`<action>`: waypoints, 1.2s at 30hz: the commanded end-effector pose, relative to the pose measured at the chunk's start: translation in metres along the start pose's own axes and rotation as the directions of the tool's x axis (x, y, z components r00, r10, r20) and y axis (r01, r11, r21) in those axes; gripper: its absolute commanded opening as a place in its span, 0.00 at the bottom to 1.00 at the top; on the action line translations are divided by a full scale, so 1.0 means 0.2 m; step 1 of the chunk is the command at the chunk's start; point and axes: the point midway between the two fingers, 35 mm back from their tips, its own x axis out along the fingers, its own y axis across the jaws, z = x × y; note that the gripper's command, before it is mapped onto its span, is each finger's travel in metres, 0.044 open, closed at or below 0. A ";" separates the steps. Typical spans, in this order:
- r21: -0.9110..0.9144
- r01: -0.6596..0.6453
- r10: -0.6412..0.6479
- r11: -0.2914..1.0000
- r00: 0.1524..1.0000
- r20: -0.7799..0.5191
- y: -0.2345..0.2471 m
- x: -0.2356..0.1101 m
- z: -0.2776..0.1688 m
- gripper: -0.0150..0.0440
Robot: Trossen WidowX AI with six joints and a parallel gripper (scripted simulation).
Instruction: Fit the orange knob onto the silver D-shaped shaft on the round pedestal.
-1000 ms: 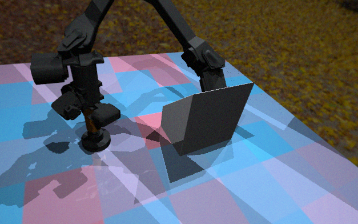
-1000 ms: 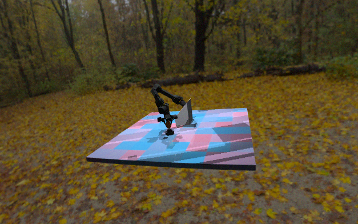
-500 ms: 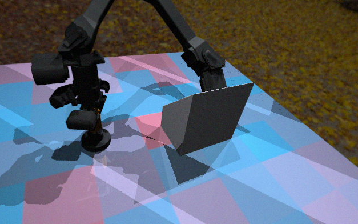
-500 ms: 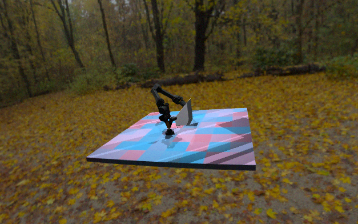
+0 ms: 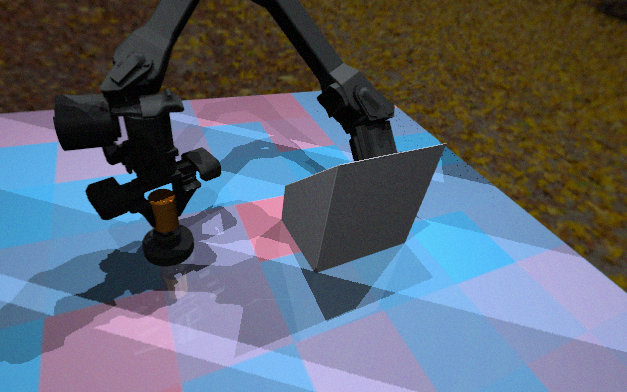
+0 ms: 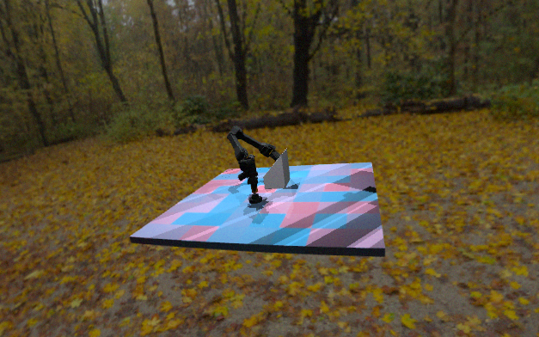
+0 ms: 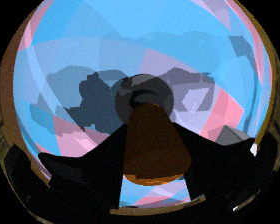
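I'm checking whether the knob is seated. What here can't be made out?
- Shaft: hidden in every view by the knob.
- Knob's hole and flat: underneath, out of sight.
- Gap between knob and pedestal: top view too shadowed; wrist view blocked by the knob.
- Gripper, shut on the knob: too small in the exterior view.
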 end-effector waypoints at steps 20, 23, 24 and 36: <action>0.142 -0.007 0.006 0.990 1.000 0.007 0.01 -0.01 0.02 0.25; 0.142 -0.007 0.006 0.990 1.000 0.007 0.00 -0.01 0.03 0.25; 0.142 -0.007 0.006 0.990 1.000 0.007 0.00 -0.01 0.03 0.25; 0.142 -0.007 0.006 0.990 1.000 0.007 0.00 0.00 0.02 0.25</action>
